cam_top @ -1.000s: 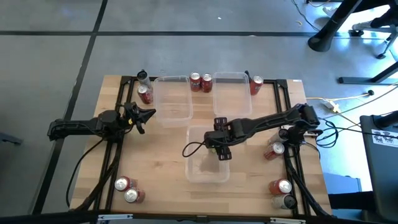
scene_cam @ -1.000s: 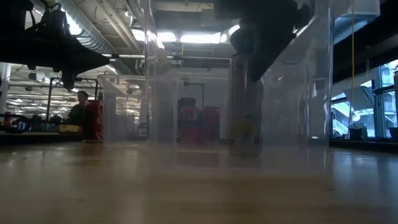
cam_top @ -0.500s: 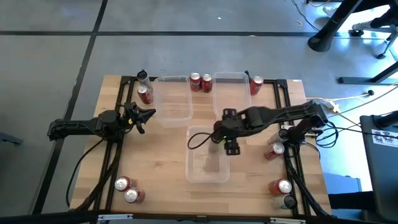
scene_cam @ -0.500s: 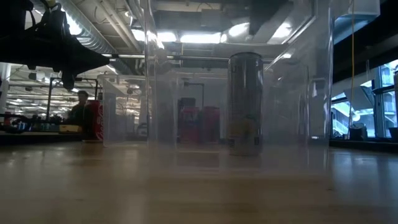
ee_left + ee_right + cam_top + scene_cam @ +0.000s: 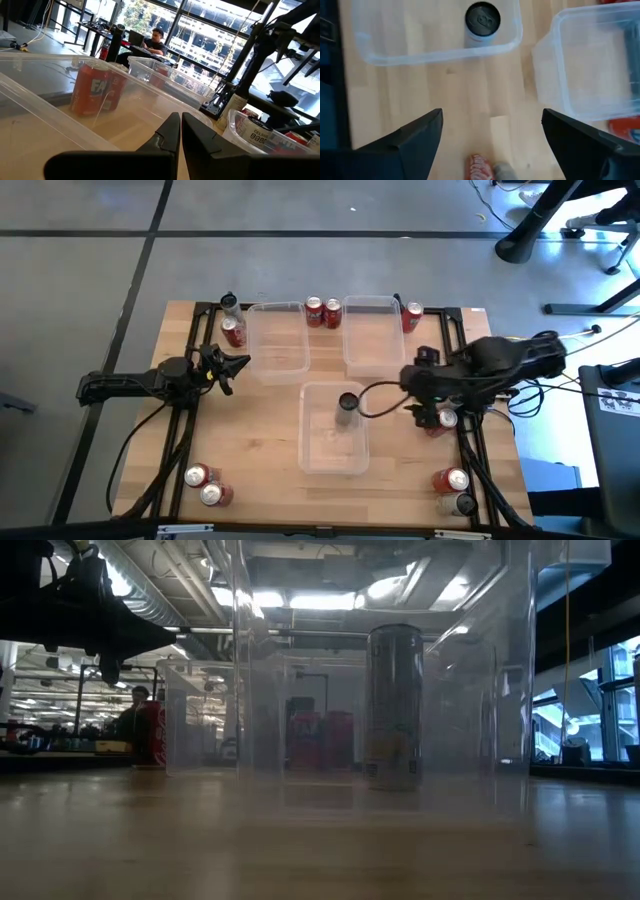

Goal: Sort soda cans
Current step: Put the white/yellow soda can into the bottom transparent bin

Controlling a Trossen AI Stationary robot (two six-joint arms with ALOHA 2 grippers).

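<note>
The dark cylindrical soda can (image 5: pixel 347 403) stood upright alone in the near clear plastic bin (image 5: pixel 334 465), apparently sorted apart from red ones, while the right gripper (image 5: pixel 490 135) hung spread-fingered above a red can (image 5: pixel 479 167) and the left gripper (image 5: pixel 179 131), fingers pressed together, waited beside the far-left bin (image 5: pixel 277 340).

Pale wooden plank counter (image 5: pixel 260 440), light tan with faint board seams, framed by black metal rails (image 5: pixel 196 360). Three clear, colourless rectangular plastic bins: far left (image 5: pixel 276 367), far right (image 5: pixel 352 335), near middle (image 5: pixel 312 455). Inside the near middle bin, a dark grey cylindrical soda can (image 5: pixel 347 408) with a black top, grey-sided in the low view (image 5: pixel 394 705). Red cylindrical soda cans with silver tops: a pair at the far edge (image 5: pixel 323 312), another pair at the near left corner (image 5: pixel 205 485). Red can with white lettering (image 5: pixel 95 90) behind clear plastic in the left wrist view. Both arms black, claws black. Grey floor (image 5: pixel 90 280) beyond, crossed by dark lines.
</note>
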